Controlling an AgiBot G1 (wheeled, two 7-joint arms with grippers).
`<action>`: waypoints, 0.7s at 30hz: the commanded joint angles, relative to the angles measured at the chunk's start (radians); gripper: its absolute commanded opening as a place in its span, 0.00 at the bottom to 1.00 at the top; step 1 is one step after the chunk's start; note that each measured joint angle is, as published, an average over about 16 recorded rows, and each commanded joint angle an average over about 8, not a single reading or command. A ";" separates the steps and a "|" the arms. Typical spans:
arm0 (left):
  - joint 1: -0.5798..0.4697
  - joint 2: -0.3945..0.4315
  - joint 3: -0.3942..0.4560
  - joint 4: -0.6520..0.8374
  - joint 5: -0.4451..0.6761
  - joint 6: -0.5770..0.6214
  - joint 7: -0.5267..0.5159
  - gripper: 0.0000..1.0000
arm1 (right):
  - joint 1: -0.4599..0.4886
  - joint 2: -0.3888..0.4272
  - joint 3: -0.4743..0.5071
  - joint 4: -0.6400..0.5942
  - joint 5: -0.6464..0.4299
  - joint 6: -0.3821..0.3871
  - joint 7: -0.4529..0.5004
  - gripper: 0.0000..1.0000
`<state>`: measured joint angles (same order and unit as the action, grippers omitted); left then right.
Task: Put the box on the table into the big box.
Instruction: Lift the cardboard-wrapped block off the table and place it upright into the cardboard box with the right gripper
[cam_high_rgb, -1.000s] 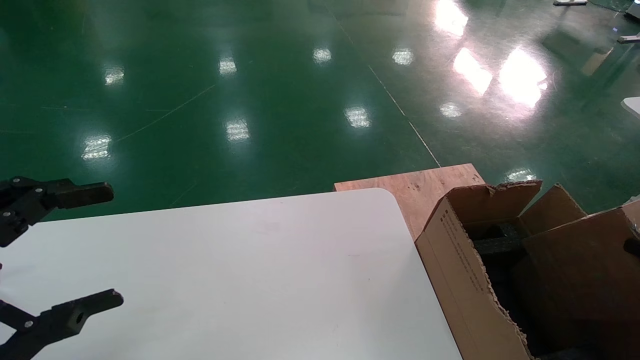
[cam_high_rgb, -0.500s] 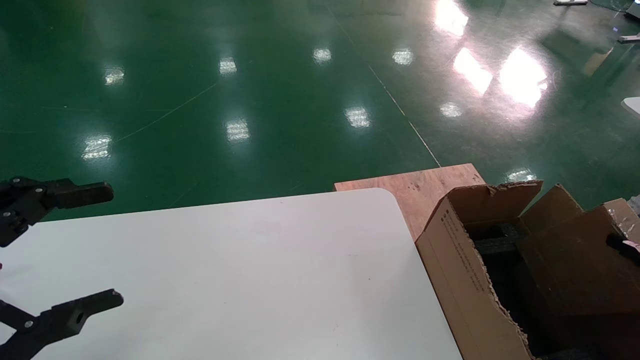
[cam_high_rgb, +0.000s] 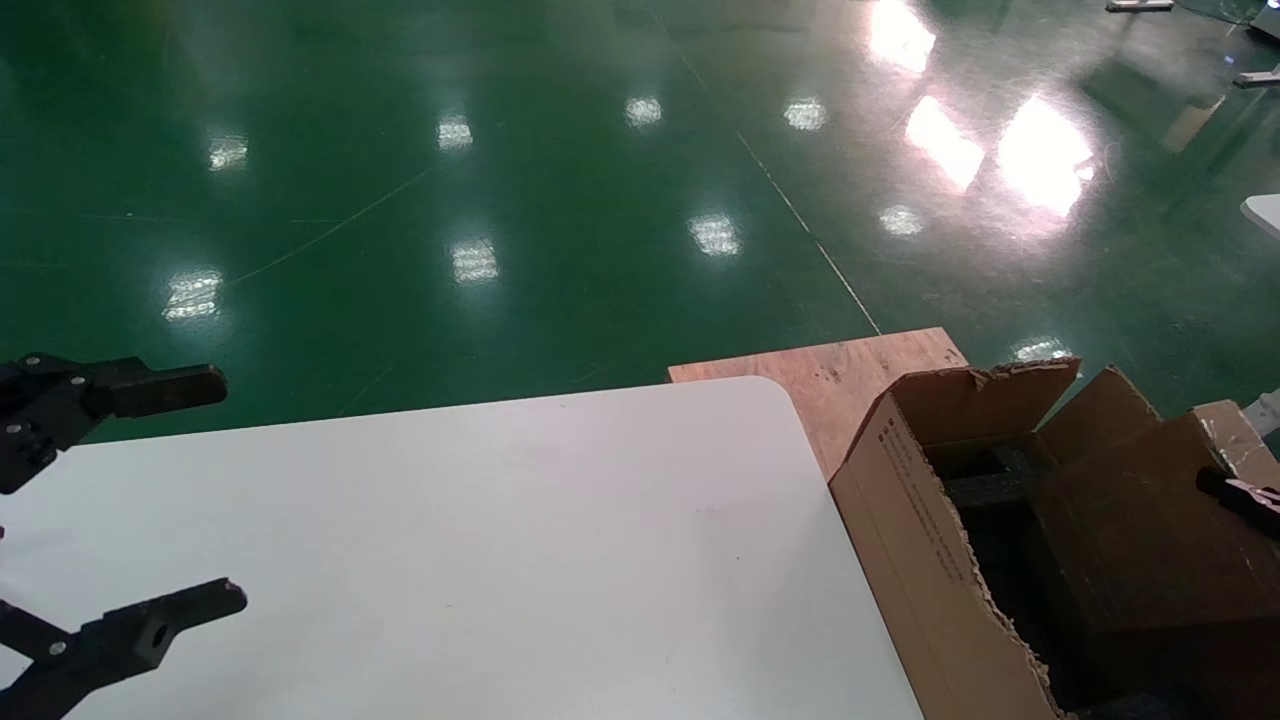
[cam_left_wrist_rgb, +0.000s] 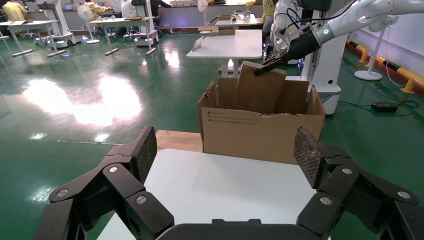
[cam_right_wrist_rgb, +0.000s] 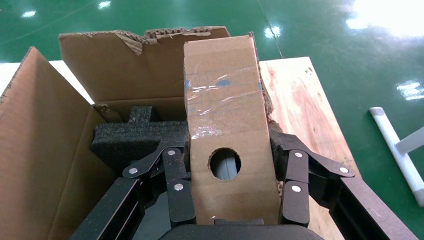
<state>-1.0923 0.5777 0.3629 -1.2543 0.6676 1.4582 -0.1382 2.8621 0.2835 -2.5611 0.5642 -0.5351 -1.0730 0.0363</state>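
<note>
The box (cam_right_wrist_rgb: 225, 115), oblong, glossy with tape and with a round hole in its face, is clamped between the fingers of my right gripper (cam_right_wrist_rgb: 230, 150). It hangs tilted in the open top of the big box (cam_high_rgb: 920, 540), above the black foam (cam_right_wrist_rgb: 135, 137). The head view shows the box (cam_high_rgb: 1140, 540) inside the carton's far-right part, with one right finger (cam_high_rgb: 1235, 492) on it. My left gripper (cam_high_rgb: 235, 490) hovers open and empty over the left end of the white table (cam_high_rgb: 500, 550). The left wrist view shows the big box (cam_left_wrist_rgb: 260, 135) beyond the table, the box (cam_left_wrist_rgb: 260, 90) sticking out of it.
A bare plywood board (cam_high_rgb: 830, 375) lies under the big box, past the table's rounded corner. Torn flaps (cam_high_rgb: 1000, 385) stand up around the carton's opening. Glossy green floor (cam_high_rgb: 500, 200) surrounds everything. Other tables and robots stand far off.
My right gripper has carried the box to the left and slightly down, further into the big box's opening. The left arm has not moved.
</note>
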 joint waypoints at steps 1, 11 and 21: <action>0.000 0.000 0.000 0.000 0.000 0.000 0.000 1.00 | -0.003 -0.007 -0.012 0.010 0.014 0.010 -0.003 0.00; 0.000 0.000 0.000 0.000 0.000 0.000 0.000 1.00 | -0.046 -0.050 0.015 -0.028 0.061 -0.033 -0.021 0.00; 0.000 0.000 0.000 0.000 0.000 0.000 0.000 1.00 | -0.138 -0.049 0.119 -0.042 0.073 -0.082 -0.029 0.00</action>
<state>-1.0923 0.5776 0.3630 -1.2543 0.6675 1.4582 -0.1381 2.7209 0.2407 -2.4393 0.5312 -0.4632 -1.1494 0.0091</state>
